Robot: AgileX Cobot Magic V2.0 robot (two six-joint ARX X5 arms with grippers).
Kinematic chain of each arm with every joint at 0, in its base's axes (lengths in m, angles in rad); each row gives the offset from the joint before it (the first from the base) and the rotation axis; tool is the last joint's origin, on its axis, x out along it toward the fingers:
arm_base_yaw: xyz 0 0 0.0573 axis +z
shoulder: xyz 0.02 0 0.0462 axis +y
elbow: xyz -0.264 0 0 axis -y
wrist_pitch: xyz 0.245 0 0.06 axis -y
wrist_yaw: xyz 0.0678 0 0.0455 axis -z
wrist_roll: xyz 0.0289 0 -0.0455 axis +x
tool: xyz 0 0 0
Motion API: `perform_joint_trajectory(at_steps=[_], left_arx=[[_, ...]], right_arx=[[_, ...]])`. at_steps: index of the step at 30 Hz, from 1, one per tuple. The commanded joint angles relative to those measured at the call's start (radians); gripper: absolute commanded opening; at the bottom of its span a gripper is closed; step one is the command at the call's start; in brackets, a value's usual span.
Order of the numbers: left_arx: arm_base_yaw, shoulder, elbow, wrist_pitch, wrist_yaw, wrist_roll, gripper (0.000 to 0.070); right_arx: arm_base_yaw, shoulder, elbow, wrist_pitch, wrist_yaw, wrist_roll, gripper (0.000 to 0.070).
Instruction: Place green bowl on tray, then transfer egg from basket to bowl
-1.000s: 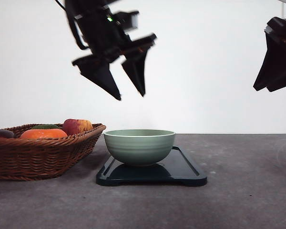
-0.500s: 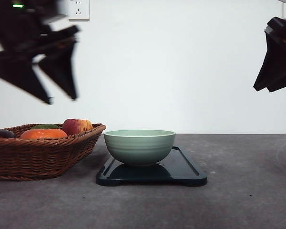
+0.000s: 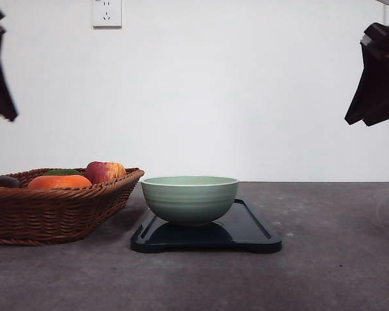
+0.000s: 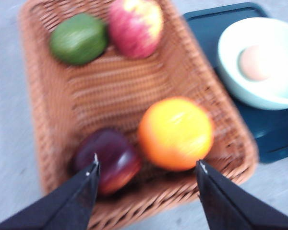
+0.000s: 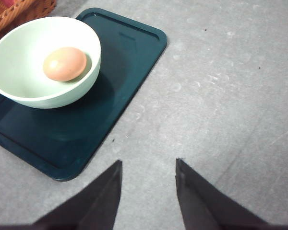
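Left wrist view shows apple (image 4: 136, 26), orange (image 4: 175, 133), plum (image 4: 109, 159) crowding the basket (image 4: 43, 115) under the parted, empty left gripper (image 4: 146, 166).

I note a lab-style test bench: bare grey table (image 3: 337, 272), blank white wall (image 3: 246, 97), socket (image 3: 107, 13) at 11 o'clock.

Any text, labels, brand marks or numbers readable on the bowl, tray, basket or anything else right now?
None can be read.
Green bowl: plain, no print.
Tray: a faint moulded mark near one end, too small to read.
Basket: bare wicker, no tag seen.
Egg: no stamp visible.
Wall outlet: no legible lettering.
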State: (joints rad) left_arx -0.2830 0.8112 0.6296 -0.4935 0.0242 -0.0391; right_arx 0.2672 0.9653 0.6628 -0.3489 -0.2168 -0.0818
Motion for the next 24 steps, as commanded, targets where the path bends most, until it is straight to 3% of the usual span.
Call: perform_joint_trajectory(at_steps=[1,10,13,14,24], left_arx=[[0.007,-0.006,0.004,0.014,0.002,-0.002,0.0390],[0.018,-0.033,0.003,0.018,0.001,0.010,0.0368],[0.018,-0.033,0.003,0.012,0.002,0.012,0.0034],[0.018,-0.033,0.003,0.012,0.002,0.012,0.0000],[0.018,-0.033,0.003,0.014,0.002,0.013,0.0001]], right_arx=[[0.003,0.009,0.004,0.005,-0.005,-0.007,0.0208],[0.003,0.009,0.004,-0.008,-0.003,-0.009,0.0207],[0.003,0.009,0.004,-0.009,0.000,-0.009,0.0016],[0.003,0.009,0.004,-0.006,-0.002,-0.008,0.0006],[0.003,0.006,0.005,0.011,-0.045,-0.005,0.0012]])
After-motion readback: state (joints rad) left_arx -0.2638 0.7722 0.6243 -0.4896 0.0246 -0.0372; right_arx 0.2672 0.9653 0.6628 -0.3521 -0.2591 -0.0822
